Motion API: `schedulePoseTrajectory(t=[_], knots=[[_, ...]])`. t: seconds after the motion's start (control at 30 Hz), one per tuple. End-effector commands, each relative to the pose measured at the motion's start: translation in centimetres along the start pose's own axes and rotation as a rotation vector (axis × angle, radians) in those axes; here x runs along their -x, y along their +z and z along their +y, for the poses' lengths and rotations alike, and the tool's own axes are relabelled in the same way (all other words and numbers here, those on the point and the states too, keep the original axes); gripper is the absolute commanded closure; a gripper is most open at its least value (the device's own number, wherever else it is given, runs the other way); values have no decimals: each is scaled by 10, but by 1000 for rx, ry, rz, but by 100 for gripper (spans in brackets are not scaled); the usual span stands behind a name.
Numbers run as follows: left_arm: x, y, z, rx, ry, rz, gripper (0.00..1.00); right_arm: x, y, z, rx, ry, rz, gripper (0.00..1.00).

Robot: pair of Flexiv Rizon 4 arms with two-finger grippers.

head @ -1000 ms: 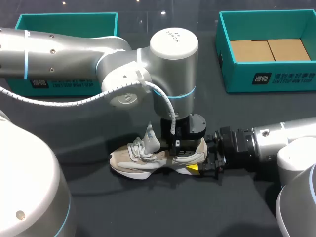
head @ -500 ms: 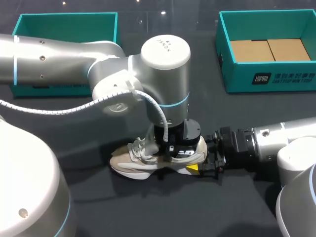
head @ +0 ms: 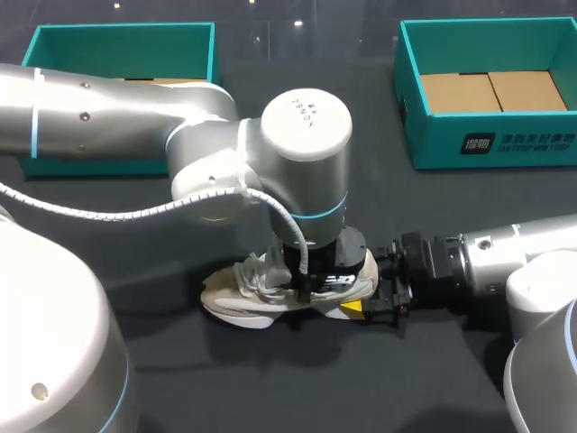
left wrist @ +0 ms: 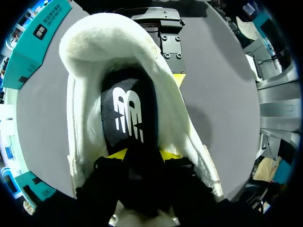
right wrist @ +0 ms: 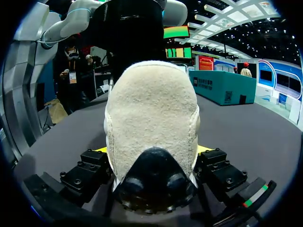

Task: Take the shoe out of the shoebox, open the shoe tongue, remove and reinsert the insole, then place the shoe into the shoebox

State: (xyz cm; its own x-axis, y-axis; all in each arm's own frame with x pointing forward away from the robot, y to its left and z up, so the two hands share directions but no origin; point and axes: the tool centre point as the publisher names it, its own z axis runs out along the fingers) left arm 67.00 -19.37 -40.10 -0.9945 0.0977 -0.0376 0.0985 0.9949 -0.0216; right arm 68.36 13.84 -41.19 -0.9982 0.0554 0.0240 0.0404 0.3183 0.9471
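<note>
Counted: one shoe (head: 261, 296), two shoeboxes, left shoebox (head: 117, 38) and right shoebox (head: 491, 144). The shoe lay on the table (head: 270, 379), outside both, long axis crosswise, toe leftward. The right gripper (head: 365, 303) was clamped on its heel. The left gripper (left wrist: 144, 153) pinched the insole (left wrist: 128, 111).

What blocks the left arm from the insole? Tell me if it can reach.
Probably yes, nothing blocks it: the left end effector is down inside the open shoe, its yellow tips on either side of the black insole. The right end effector holds the heel from outside, clear of the opening.
</note>
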Motion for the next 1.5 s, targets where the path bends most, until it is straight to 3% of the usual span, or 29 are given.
schedulePoseTrajectory(t=[0.03, 0.13, 0.43, 0.67, 0.83, 1.13, 1.5], knots=[[-5, 11, -12, 22, 5, -27, 60, 0, 1, 0, -2, 1, 0, 100], [-4, 13, -11, 23, 3, -51, 60, 0, 1, 0, -2, 1, 0, 100], [14, 15, -3, 40, -47, -97, 74, 0, 1, 0, -2, 1, 0, 100], [24, 10, -1, 38, -86, -97, 100, 0, 1, 0, -2, 1, 0, 100], [21, 6, -1, 0, -79, -77, 100, 0, 1, 0, -2, 1, 0, 100], [12, -11, 6, -150, -71, -11, 100, 0, 1, 0, -2, 1, 0, 100], [7, -23, 11, -273, -97, 12, 100, 0, 1, 0, -2, 1, 0, 100]])
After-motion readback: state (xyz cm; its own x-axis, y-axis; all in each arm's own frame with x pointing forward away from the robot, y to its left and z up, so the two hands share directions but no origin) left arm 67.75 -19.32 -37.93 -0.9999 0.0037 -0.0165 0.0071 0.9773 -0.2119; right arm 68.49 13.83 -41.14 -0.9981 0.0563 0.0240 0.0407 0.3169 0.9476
